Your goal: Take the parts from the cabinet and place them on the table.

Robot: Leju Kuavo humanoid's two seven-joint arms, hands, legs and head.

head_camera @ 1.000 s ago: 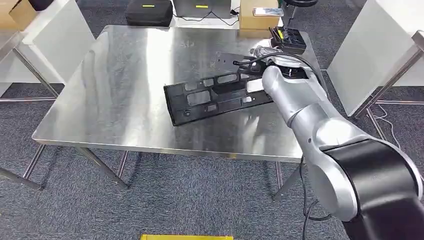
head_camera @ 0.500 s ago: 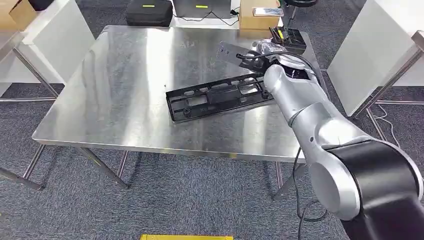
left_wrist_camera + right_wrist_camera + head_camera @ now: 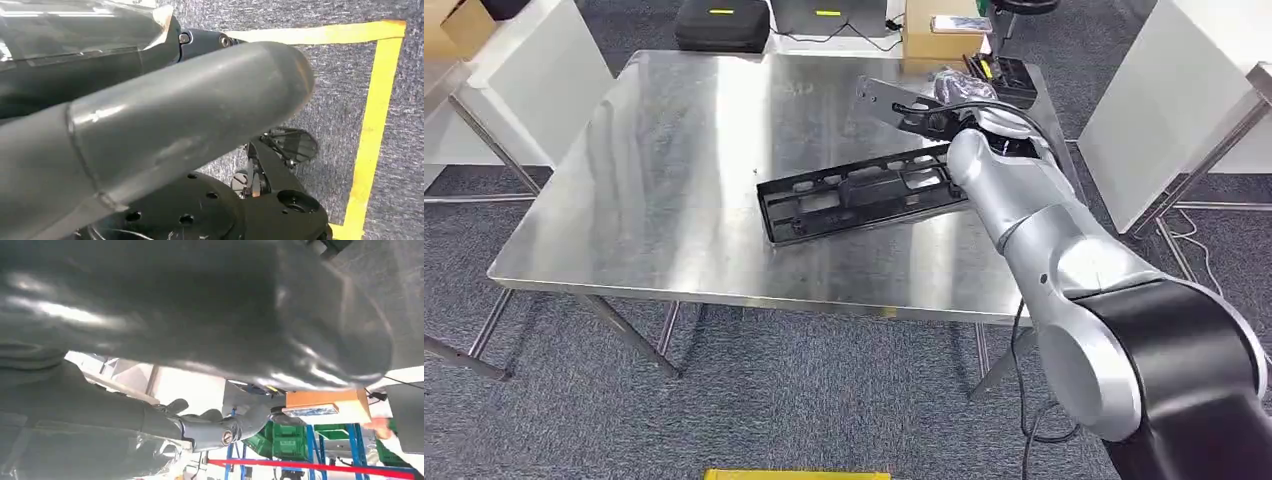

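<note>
Bright overhead light glares off the steel table (image 3: 674, 180); wrist views blur.

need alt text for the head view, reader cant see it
The robot's silver right arm reaches from the lower right over a steel table, where a long black plastic part lies flat near its right side. The right hand sits just beyond the part's far end. Boxes and a black case line the table's far edge.

Part (image 3: 859, 195) on table (image 3: 674, 170) centre-right; case (image 3: 722, 24), box (image 3: 939, 38) behind table.
</note>
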